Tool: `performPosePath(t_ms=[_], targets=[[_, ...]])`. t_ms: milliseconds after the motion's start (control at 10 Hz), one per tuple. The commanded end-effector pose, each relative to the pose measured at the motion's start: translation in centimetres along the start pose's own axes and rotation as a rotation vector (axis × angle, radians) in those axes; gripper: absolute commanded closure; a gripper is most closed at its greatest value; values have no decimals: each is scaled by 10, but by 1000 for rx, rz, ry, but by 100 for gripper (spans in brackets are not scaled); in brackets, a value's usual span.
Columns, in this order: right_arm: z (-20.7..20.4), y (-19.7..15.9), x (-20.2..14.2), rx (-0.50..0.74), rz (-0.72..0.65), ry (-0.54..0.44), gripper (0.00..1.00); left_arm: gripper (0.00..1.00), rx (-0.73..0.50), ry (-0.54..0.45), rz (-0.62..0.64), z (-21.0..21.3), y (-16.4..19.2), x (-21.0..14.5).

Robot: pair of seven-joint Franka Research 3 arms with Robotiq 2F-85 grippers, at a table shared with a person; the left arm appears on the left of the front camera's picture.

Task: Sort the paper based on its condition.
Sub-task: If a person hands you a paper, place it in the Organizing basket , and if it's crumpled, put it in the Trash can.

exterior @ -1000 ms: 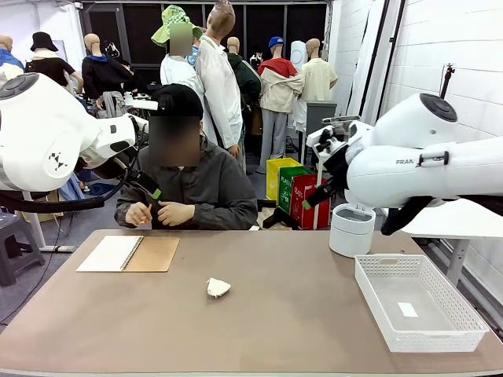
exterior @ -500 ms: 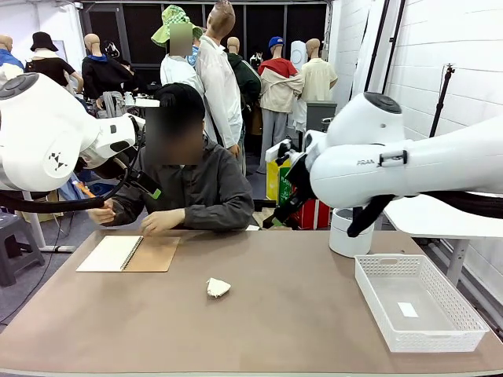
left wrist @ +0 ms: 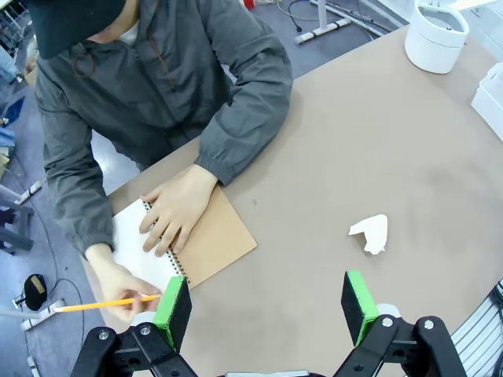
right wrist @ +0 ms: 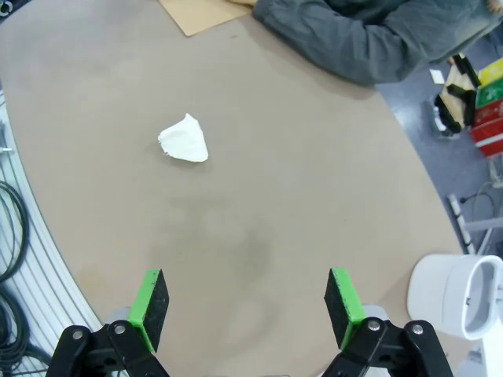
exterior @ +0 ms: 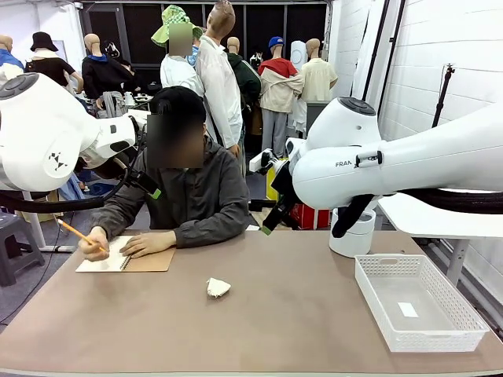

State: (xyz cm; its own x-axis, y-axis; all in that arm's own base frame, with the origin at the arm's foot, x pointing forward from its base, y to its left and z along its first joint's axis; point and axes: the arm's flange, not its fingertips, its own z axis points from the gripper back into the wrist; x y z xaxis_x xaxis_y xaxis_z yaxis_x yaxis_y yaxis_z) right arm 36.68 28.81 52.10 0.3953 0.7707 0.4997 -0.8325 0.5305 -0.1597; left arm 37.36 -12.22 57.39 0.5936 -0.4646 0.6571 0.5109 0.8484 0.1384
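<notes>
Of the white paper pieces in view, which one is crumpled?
The small wad lying alone mid-table. The open notepad page and the scrap in the mesh basket both lie flat.

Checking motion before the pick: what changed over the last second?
Right arm swung from the right toward the table's middle; its tool is open, empty. The person leaned in, one hand on the notepad, the other writing with a pencil. Crumpled paper, basket and left arm stayed put.
</notes>
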Motion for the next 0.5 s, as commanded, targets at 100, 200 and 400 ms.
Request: performPosePath(t_ms=[100,200,400], targets=[[-1,5,1,7,-5,0,0,0,-2,-2,-1,1,1,0],[-1,5,1,7,-5,0,0,0,-2,-2,-1,1,1,0],[-1,4,2,0,7,1,0,0,-2,-2,-1,1,1,0]])
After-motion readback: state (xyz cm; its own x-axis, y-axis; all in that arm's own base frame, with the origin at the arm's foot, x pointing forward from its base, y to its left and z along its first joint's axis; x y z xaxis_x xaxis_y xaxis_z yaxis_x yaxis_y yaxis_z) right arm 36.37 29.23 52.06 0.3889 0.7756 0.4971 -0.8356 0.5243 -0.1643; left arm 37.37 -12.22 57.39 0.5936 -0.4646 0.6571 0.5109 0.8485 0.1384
